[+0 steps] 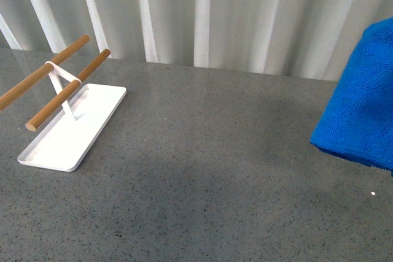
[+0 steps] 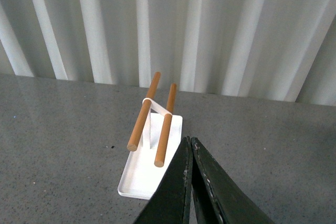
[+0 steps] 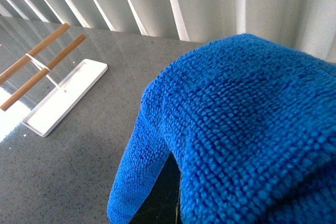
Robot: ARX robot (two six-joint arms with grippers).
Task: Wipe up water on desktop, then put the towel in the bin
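One towel [image 1: 359,102] hanging above desktop [image 1: 215,151], left pincer [image 2: 190,144] closed

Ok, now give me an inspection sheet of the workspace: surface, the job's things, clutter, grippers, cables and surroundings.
Surface: desktop, dark grey and speckled; no puddle that I can make out; one small white speck near the towel.
Job's things: towel, blue, at the right side, seemingly off the surface; bin not in view.
Clutter: white tray at the left, with two wooden rods raised above it.
Grippers: left gripper shut, holding nothing; right gripper holding the towel.
Cables: nothing seen.
Surroundings: white pleated backdrop behind the desktop.
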